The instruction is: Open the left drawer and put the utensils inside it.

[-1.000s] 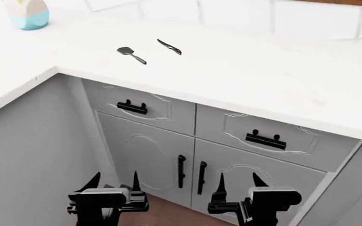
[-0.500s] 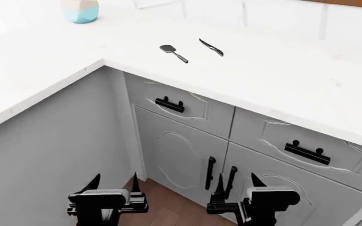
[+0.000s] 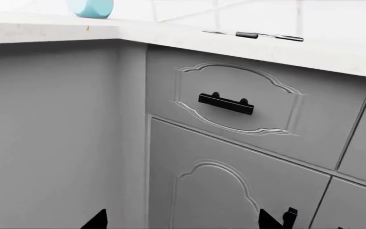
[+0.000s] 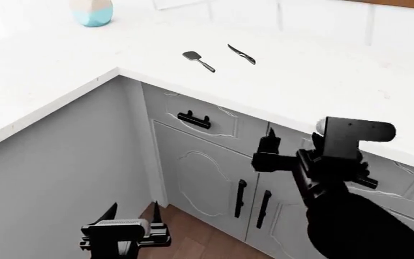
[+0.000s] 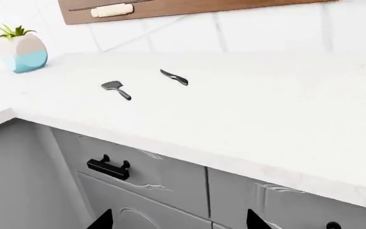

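Observation:
The left drawer (image 4: 225,128) is closed, a light grey front with a black bar handle (image 4: 193,119), just below the counter's corner. It also shows as the drawer (image 3: 275,102) and the drawer (image 5: 164,179). On the white counter above lie the utensils: a dark spatula (image 4: 198,60) (image 5: 116,88) and a slim knife (image 4: 241,54) (image 5: 174,77), side by side. My left gripper (image 4: 133,209) (image 3: 183,219) hangs low near the floor, open and empty. My right gripper (image 4: 291,144) (image 5: 179,219) is raised in front of the drawer row, open and empty, right of the handle.
A blue-and-white plant pot (image 4: 92,11) (image 5: 21,50) stands at the counter's back left. The neighbouring drawer (image 4: 401,178) is partly hidden by my right arm. Two cabinet doors with vertical handles (image 4: 240,198) sit below. A grey side panel (image 4: 49,178) closes the left; wooden floor (image 4: 192,237) below.
The view first swung so the cabinets slid right. Since then my right arm has risen from near the floor to drawer height. The left gripper stays low. Utensils unmoved.

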You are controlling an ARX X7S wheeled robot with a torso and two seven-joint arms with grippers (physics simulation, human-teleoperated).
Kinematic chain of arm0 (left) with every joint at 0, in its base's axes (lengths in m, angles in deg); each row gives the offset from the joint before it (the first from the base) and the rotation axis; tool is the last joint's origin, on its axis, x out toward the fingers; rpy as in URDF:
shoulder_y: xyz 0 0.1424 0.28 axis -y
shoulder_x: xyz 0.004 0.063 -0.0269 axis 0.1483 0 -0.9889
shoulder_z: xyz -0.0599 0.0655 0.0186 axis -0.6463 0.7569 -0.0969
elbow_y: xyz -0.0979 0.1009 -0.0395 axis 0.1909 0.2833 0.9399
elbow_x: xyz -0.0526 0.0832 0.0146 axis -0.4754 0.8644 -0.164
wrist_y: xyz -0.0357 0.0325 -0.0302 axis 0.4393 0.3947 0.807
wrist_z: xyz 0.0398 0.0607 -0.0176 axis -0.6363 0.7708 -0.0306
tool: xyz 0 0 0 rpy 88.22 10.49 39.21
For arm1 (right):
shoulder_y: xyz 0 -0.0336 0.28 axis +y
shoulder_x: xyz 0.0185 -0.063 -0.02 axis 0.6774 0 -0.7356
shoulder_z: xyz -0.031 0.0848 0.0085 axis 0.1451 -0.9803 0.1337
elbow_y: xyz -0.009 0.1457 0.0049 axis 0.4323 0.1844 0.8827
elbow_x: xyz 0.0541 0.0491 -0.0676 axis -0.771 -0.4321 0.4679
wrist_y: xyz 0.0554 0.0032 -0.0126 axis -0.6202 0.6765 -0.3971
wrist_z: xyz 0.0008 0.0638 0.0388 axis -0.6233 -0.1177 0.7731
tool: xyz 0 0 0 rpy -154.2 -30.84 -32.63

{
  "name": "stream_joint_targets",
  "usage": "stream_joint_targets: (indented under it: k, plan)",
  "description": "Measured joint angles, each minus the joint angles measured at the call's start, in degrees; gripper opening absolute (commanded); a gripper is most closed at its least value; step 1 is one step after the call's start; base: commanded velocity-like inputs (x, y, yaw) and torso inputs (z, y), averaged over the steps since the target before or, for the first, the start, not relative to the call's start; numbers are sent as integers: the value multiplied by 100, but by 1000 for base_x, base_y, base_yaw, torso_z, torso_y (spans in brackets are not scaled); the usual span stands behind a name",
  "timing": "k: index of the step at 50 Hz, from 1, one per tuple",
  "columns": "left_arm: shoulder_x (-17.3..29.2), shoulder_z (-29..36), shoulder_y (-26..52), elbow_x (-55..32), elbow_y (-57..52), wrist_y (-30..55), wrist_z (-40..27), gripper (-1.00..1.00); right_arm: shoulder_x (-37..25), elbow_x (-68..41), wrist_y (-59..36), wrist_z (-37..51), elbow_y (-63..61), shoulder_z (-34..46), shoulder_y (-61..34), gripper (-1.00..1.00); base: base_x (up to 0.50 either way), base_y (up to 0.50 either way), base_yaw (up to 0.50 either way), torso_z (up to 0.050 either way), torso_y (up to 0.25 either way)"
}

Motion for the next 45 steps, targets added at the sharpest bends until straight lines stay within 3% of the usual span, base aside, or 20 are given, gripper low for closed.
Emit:
stream_joint_targets:
  k: [9,16,45]
  plan:
    - [28,33,13,-41,49,-23,-32,100,-601,-666,-927,941,1266,-294,-1895,100,0,0,0,0,0]
    - [41,65,34,-71,117,-49,-48,100,-1036,-723,-1341,1422,2179,-488,-2753,100,0,0,0,0,0]
    - [96,204,68,-197,278,-160,-96,100,-1649,-813,-1563,1931,3087,-436,-3301,100,0,0,0,0,0]
